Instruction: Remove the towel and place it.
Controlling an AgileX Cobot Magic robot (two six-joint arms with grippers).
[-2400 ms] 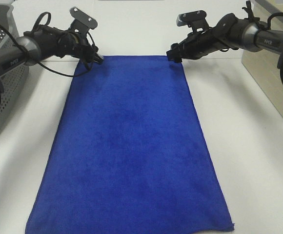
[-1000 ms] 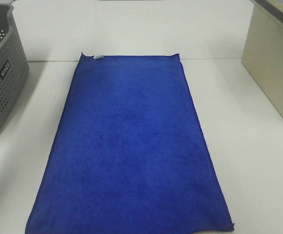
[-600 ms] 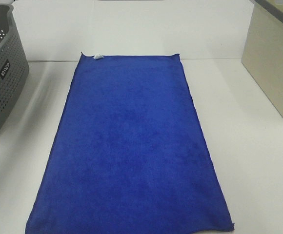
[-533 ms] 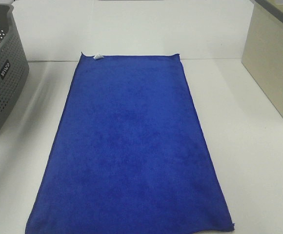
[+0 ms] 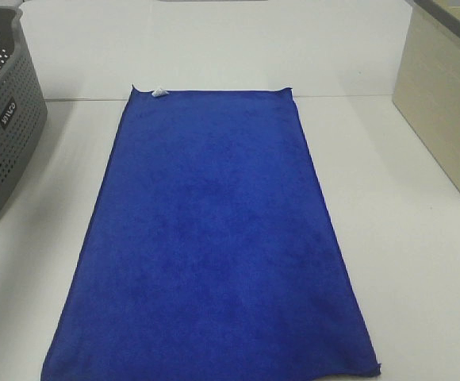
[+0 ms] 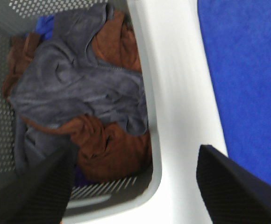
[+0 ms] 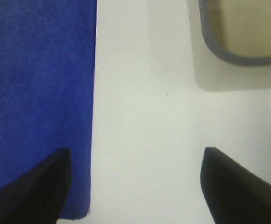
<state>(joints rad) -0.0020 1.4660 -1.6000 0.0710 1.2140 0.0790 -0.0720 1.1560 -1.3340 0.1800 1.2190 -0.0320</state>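
The royal-blue towel [image 5: 214, 238] lies flat and spread out on the white table, its long side running from near to far, with a small pale tag [image 5: 158, 92] at its far left corner. Neither arm shows in the exterior high view. In the left wrist view my left gripper [image 6: 135, 196] is open and empty, hovering over the basket's edge with the towel [image 6: 243, 70] off to one side. In the right wrist view my right gripper [image 7: 135, 191] is open and empty above bare table, beside the towel's long edge [image 7: 37, 93].
A grey perforated basket [image 5: 0, 119] stands at the left; the left wrist view shows its rim [image 6: 147, 93] and grey and brown cloths [image 6: 79, 93] inside. A beige bin [image 5: 444, 103] stands at the right, and also shows in the right wrist view [image 7: 240, 28].
Both arms, earlier at the towel's far corners, have left the exterior high view. The towel has stayed flat in the same place.
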